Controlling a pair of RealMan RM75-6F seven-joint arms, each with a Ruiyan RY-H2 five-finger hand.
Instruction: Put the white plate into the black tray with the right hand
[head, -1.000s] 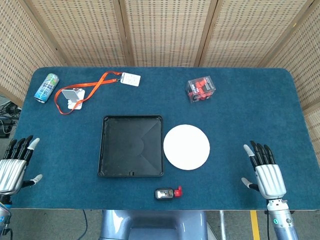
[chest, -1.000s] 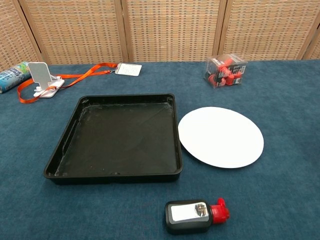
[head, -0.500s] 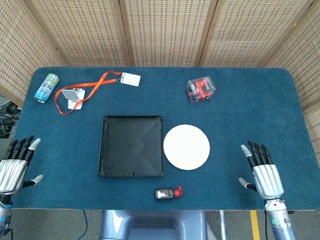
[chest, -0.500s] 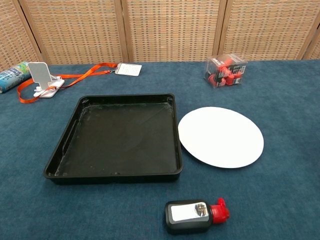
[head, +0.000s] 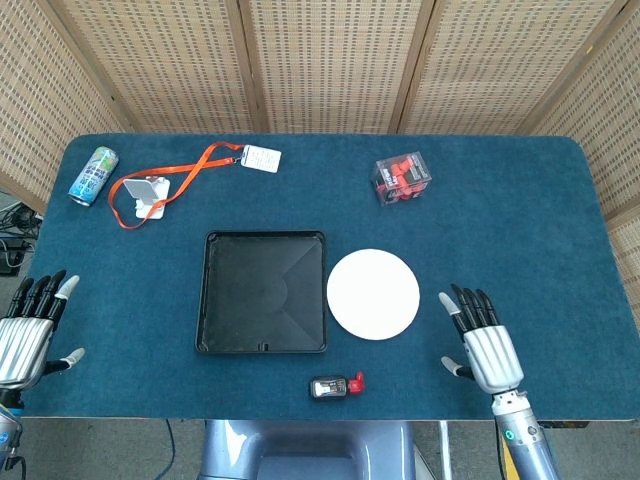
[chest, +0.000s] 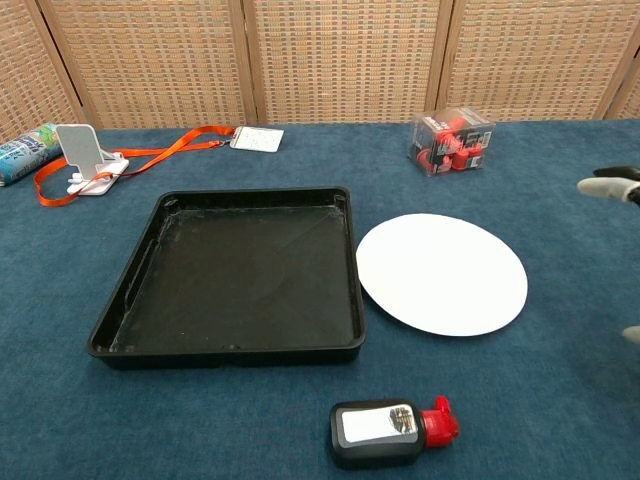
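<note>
The round white plate (head: 373, 294) (chest: 441, 272) lies flat on the blue table, just right of the black tray (head: 212, 300) (chest: 125, 310), whose inside holds nothing. My right hand (head: 484, 343) hovers near the table's front edge, a short way right of the plate, fingers spread and holding nothing. Only its fingertips (chest: 606, 186) show at the right edge of the chest view. My left hand (head: 27, 329) rests open at the front left corner, far from both.
A small black bottle with a red cap (head: 336, 385) (chest: 392, 432) lies at the front, below the plate. A clear box of red parts (head: 402, 178) (chest: 452, 140) stands at the back. An orange lanyard (head: 190, 170), a phone stand (head: 148, 194) and a can (head: 93, 175) sit back left.
My right hand has slid left along the front edge toward the plate, and its fingertips now show in the chest view. Plate, tray and left hand have not moved.
</note>
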